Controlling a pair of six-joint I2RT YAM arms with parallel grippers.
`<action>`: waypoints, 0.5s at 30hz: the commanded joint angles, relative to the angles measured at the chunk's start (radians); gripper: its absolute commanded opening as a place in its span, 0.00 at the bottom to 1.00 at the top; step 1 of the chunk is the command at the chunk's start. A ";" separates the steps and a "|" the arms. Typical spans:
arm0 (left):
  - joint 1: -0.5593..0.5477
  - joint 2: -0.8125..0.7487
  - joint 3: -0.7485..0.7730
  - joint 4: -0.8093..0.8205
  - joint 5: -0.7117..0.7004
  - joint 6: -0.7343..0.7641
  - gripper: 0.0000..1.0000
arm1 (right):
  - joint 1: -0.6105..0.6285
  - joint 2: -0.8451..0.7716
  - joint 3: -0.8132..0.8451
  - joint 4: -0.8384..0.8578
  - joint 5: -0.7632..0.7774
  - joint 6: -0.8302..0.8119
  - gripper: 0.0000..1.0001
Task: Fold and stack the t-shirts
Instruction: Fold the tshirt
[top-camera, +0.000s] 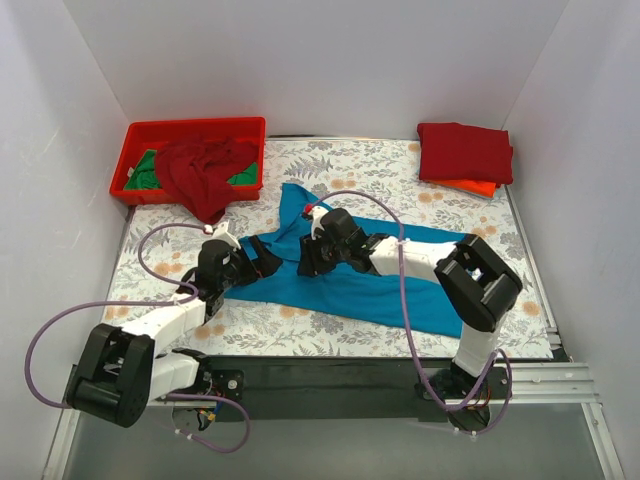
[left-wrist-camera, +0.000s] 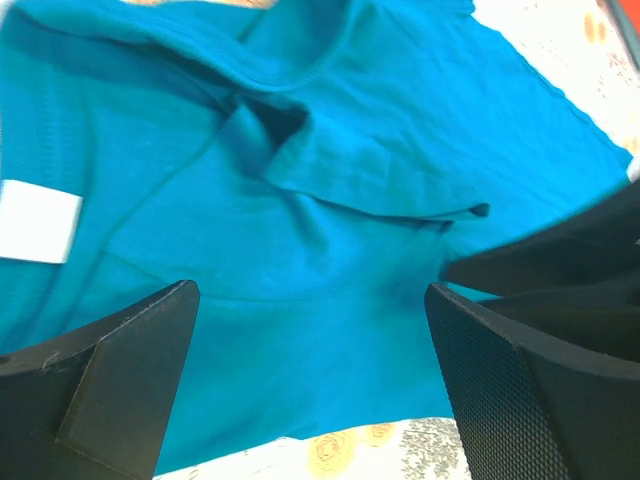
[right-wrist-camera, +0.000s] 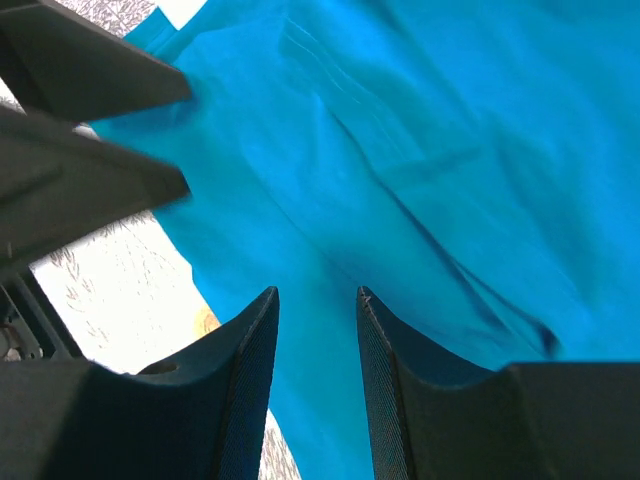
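A bright teal-blue t-shirt (top-camera: 370, 285) lies spread and wrinkled across the middle of the floral table (top-camera: 300, 325). My left gripper (top-camera: 267, 258) hovers low over its left part, jaws wide open with only cloth (left-wrist-camera: 300, 150) showing beneath them (left-wrist-camera: 310, 300). My right gripper (top-camera: 304, 257) faces it from the right, close by. In the right wrist view its jaws (right-wrist-camera: 316, 295) stand partly open over the teal cloth (right-wrist-camera: 420, 150), with nothing pinched. The left gripper's fingers (right-wrist-camera: 90, 190) show in that view, and the right gripper's fingers (left-wrist-camera: 560, 250) show in the left wrist view.
A red tray (top-camera: 190, 125) at the back left holds a crumpled dark red t-shirt (top-camera: 200, 170) hanging over its front rim, and a green one (top-camera: 148, 172). At the back right a folded dark red t-shirt (top-camera: 465, 150) lies on an orange one (top-camera: 470, 186). White walls enclose the table.
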 joint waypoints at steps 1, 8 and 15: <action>-0.027 0.036 0.020 0.090 0.008 -0.029 0.95 | 0.008 0.067 0.088 0.065 -0.058 -0.017 0.44; -0.061 0.086 -0.063 0.279 0.039 -0.086 0.95 | 0.008 0.196 0.184 0.083 -0.063 -0.011 0.43; -0.064 0.071 -0.131 0.231 0.004 -0.120 0.95 | 0.008 0.263 0.246 0.097 -0.046 -0.007 0.43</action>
